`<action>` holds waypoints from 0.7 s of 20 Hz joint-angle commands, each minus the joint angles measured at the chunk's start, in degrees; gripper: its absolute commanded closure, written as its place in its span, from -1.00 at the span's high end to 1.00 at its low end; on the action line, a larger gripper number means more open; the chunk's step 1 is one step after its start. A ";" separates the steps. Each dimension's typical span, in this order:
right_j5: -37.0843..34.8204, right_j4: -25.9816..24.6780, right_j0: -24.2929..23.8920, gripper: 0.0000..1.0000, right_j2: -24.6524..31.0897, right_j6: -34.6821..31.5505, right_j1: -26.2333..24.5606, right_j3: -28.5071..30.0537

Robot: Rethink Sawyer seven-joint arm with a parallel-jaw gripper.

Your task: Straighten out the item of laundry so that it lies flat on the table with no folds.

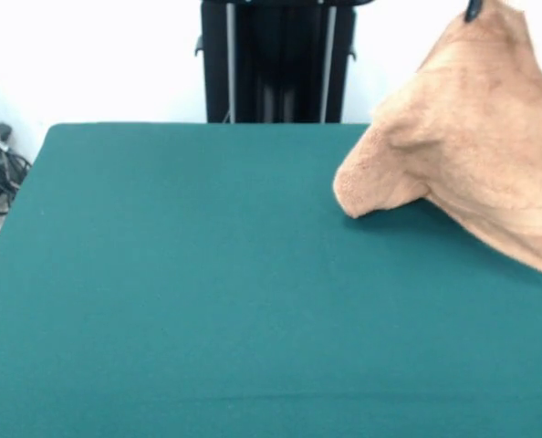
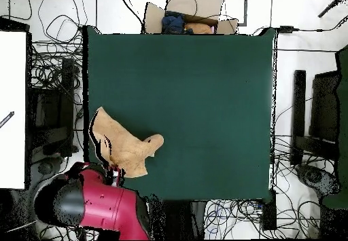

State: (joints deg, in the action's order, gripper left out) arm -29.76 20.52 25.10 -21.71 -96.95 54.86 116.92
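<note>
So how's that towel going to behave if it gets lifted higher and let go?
Probably floppy: the towel hangs from the end effector in a drooping cone, one corner curled near the table. It looks light for its size. Dropped, it would likely crumple rather than land flat.

The towel (image 1: 472,137) under the tool (image 1: 473,9) is soft, fuzzy cloth, rough like a bath towel. The bench (image 1: 180,274) below it has a matt, felt-like top. The arm (image 2: 102,204) looks like shiny plastic.
</note>
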 commanded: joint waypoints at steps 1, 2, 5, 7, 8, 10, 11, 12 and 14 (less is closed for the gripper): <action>5.25 2.97 -2.19 -1.00 5.34 -15.22 -4.65 6.86; 5.85 3.04 -2.23 -1.00 5.46 -15.13 -4.74 7.18; 8.06 3.16 -2.59 -1.00 6.11 -14.80 -5.92 7.54; 9.22 3.19 -2.64 -1.00 6.50 -14.72 -6.56 7.69; 9.76 3.24 -2.64 -1.00 6.59 -14.80 -6.99 7.74; 10.21 3.24 -2.55 -1.00 6.53 -14.78 -7.41 7.64; 10.44 3.28 -2.54 -1.00 6.56 -14.73 -7.64 7.61; 10.73 3.32 -2.42 -1.00 6.56 -14.77 -7.89 7.64; 11.85 3.48 -2.56 -1.00 7.01 -14.78 -8.59 7.85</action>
State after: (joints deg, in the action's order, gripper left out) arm -22.11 21.69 23.97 -21.27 -96.95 50.40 120.23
